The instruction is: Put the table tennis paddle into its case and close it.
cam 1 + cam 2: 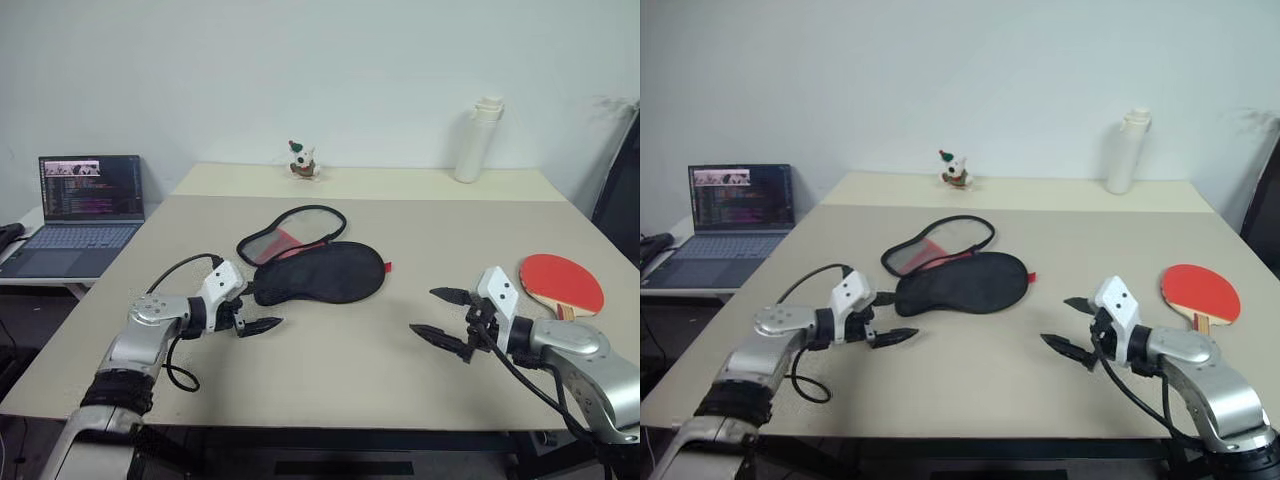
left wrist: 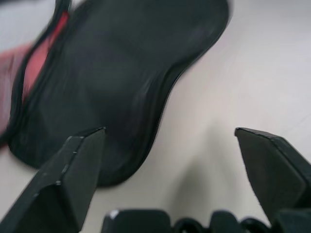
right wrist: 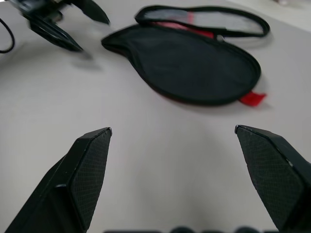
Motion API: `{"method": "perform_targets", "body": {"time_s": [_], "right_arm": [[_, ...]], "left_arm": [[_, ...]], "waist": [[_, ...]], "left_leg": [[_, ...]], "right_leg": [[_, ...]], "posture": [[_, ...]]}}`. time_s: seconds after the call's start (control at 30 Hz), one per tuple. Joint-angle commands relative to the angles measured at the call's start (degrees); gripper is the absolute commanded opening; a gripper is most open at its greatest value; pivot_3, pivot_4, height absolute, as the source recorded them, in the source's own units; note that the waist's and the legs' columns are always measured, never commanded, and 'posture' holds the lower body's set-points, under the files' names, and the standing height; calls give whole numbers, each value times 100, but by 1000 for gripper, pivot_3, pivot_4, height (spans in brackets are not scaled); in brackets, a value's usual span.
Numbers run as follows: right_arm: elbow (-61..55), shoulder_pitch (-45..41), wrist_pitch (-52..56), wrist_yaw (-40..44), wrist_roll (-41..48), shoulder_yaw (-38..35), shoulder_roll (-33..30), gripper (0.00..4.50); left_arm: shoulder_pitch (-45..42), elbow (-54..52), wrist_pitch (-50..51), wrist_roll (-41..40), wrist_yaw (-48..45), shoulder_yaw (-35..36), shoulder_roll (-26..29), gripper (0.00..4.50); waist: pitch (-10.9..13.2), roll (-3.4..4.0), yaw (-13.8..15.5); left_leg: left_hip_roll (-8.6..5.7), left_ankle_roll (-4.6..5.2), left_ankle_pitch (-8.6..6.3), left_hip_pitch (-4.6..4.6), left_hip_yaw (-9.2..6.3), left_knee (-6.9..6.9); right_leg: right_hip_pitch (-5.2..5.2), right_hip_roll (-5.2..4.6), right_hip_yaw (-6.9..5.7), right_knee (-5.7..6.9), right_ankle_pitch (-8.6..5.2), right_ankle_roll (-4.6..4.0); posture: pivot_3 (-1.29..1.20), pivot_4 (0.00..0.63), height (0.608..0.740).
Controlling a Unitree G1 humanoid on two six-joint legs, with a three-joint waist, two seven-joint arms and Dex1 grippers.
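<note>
A red-faced table tennis paddle [image 1: 561, 283] lies flat at the right edge of the frame on a beige table [image 1: 340, 370], handle toward the viewer. The case [image 1: 318, 271] sits unzipped at centre, its black half nearer and its lid flap spread open behind it. The right gripper [image 1: 440, 315], lower right, hovers above the table with fingers spread wide, empty, pointing left. The left gripper [image 1: 254, 311], lower left, reaches inward beside the case's narrow end, wide open and empty.
</note>
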Motion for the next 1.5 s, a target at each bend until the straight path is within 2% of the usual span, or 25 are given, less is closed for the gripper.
{"method": "perform_targets", "body": {"time_s": [0.03,0.23,0.37,0.4,0.5,0.77,0.83,0.97,1.07,1.17,1.3,1.47,1.5], "right_arm": [[-240,-112,-18,-70,91,-117,-28,4500],[-251,-162,-44,-213,57,-43,69,4500],[-269,-131,-52,-246,68,-54,67,4500],[-271,-118,-49,-265,67,-72,69,4500],[-271,-62,-43,-309,85,-159,63,4500],[-243,0,-53,-370,107,-282,17,4500],[-229,-2,-53,-377,105,-336,-13,4500],[-248,50,-25,-381,137,-497,-72,4500],[-294,127,-11,-385,158,-570,-102,4500],[-349,198,11,-392,198,-610,-131,4500],[-378,270,49,-373,239,-625,-197,4500],[-366,290,110,-333,288,-605,-287,4500],[-364,289,118,-342,289,-601,-290,4500]], "left_arm": [[-589,862,-655,378,96,-143,-148,4491],[-1225,2158,-1266,831,243,-335,-533,4491],[-1318,2521,-1403,936,117,-332,-613,4491],[-1313,2565,-1390,918,65,-306,-611,4323],[-1268,2622,-1340,868,-82,-234,-578,3596],[-1166,2602,-1216,749,-198,-44,-499,700],[-1089,2229,-806,400,-345,170,-650,18],[-439,222,629,-439,-448,401,-1096,5],[121,-1504,1966,-972,11,431,-1433,5],[468,-2755,3221,-1426,654,438,-1797,5],[499,-3367,4085,-1637,1611,531,-2303,5],[458,-3431,4442,-1639,2225,410,-2632,5],[480,-3434,4436,-1636,2243,376,-2637,244]], "waist": [[0,-1,13],[0,-2,-3],[-1,-3,-2],[-1,-3,-2],[-2,-3,-3],[-2,-3,-33],[-1,-3,-41],[-1,-3,-37],[-1,-3,-27],[-1,-4,-27],[-1,-5,-30],[0,-5,-48],[0,-5,-49]], "left_leg": [[-2,0,0,-1,2,1],[-7,0,0,0,6,1],[-7,1,1,5,3,3],[-6,1,1,6,3,5],[-5,2,1,9,5,11],[-5,19,13,28,3,14],[-4,21,14,31,4,14],[9,21,14,22,3,11],[0,20,14,7,-3,12],[-6,20,14,2,-9,12],[-6,19,14,11,-14,13],[-6,17,17,24,-7,12],[-6,17,17,24,-6,12]], "right_leg": [[0,-2,1,-1,1,2],[0,-2,2,2,2,3],[0,-1,1,12,2,3],[1,-1,1,15,2,3],[1,-2,5,27,1,3],[1,0,5,64,-1,0],[1,2,6,68,-2,-1],[-1,-4,7,67,-3,-3],[-6,-20,9,59,3,-12],[-7,-28,12,58,9,-22],[-3,-22,9,63,-6,4],[1,-6,10,65,-6,4],[1,-4,10,65,-6,4]], "posture": [[0,150,740],[0,150,740],[0,150,740],[0,150,740],[0,150,740],[0,150,740],[0,150,740],[0,150,740],[0,150,740],[0,150,740],[0,150,740],[0,150,740],[0,150,740]]}}
